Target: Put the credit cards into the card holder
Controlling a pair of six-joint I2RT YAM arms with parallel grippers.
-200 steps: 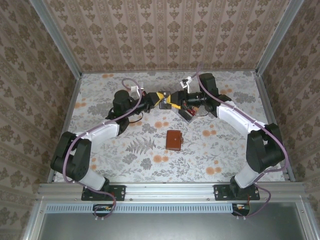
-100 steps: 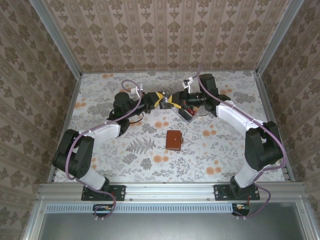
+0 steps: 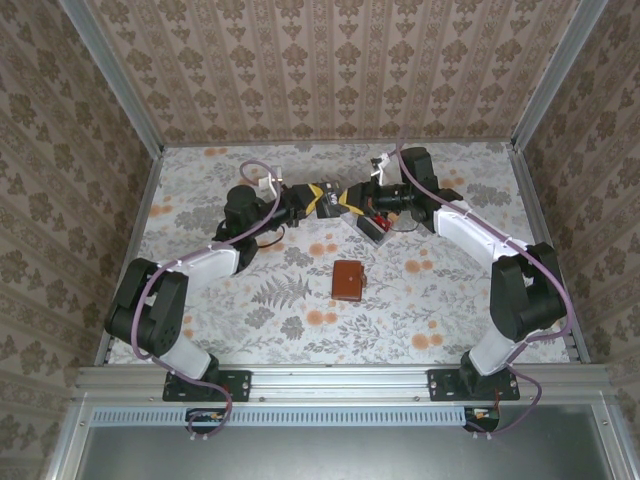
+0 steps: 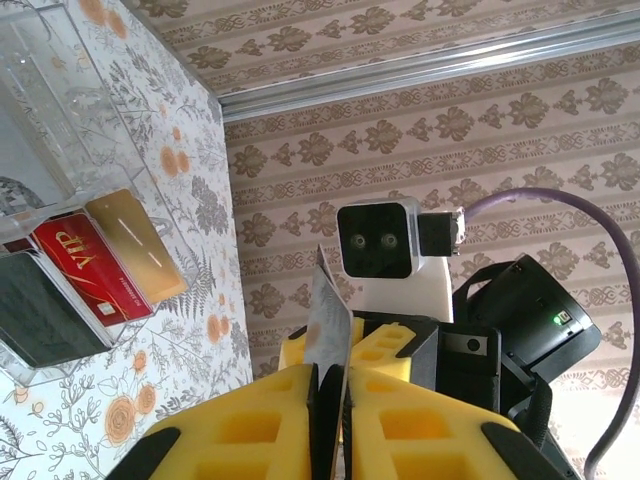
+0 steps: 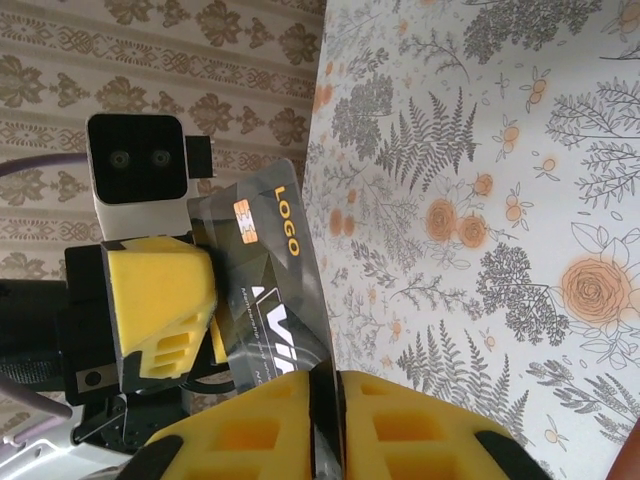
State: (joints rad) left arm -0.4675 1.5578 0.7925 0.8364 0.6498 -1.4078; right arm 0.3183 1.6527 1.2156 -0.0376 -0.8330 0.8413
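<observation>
Resting on the floral worktop (image 3: 450, 300), a clear tray (image 4: 60, 80) holds a red VIP card (image 4: 88, 268), a gold card (image 4: 135, 245) and a dark card (image 4: 40, 310). The left end effector (image 3: 322, 197) and right end effector (image 5: 327, 385) both clench one grey LOGO card (image 5: 270, 290), seen face-on from the right wrist and edge-on from the left. The brown card holder (image 3: 348, 281) lies shut at their 6 o'clock.

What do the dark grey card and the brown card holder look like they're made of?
Grey card: probably glossy plastic, thin and stiff, with sheen and printed lettering. Card holder: seemingly brown leather with a dull finish; too small to be sure.
</observation>
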